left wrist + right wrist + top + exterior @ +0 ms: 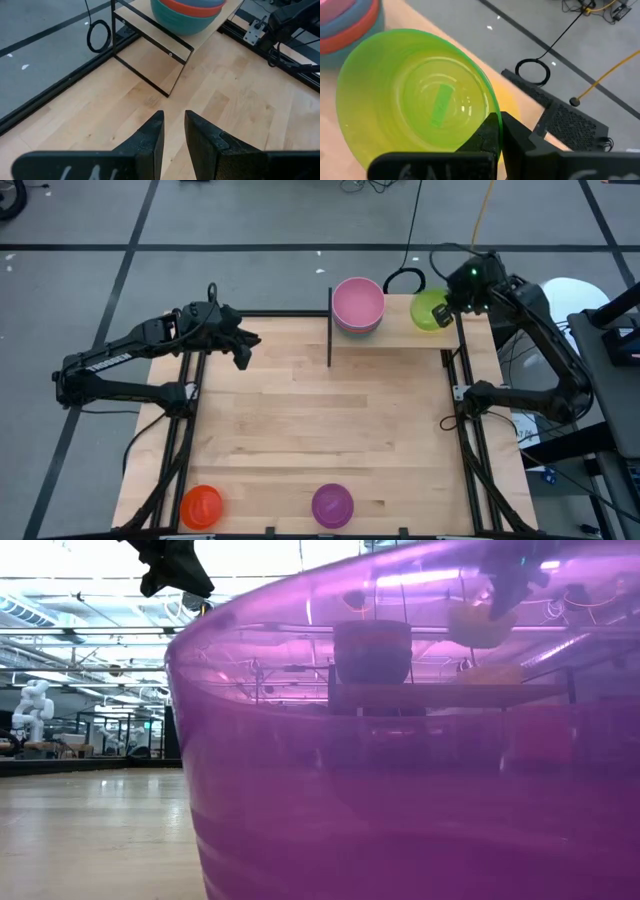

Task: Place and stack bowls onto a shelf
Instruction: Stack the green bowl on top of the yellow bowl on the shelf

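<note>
The shelf (395, 338) stands at the table's far edge. On its left part sits a stack of bowls (358, 305) with the pink one on top; the right wrist view shows the stack (345, 27) as pink over blue over red over teal. My right gripper (447, 308) is shut on the green bowl (428, 311) above the shelf's right part, over a yellow bowl (509, 107). My left gripper (243, 352) hovers over the table's far left, open by a narrow gap and holding nothing (174, 120). A purple bowl (332, 505) and an orange bowl (201, 505) rest on the table's near edge. My right gripper pinches the green bowl by its rim (492, 111) on the side toward the table's right, one finger inside (487, 132) and one outside. The fingers come from above and the right. The bowl is tilted and lifted clear of the shelf (480, 625).
The purple bowl (400, 760) stands right in front of the low camera and fills most of that view. The shelf's black post (330, 330) rises at its left end. Bare wooden tabletop (320, 420) lies between the shelf and the near bowls.
</note>
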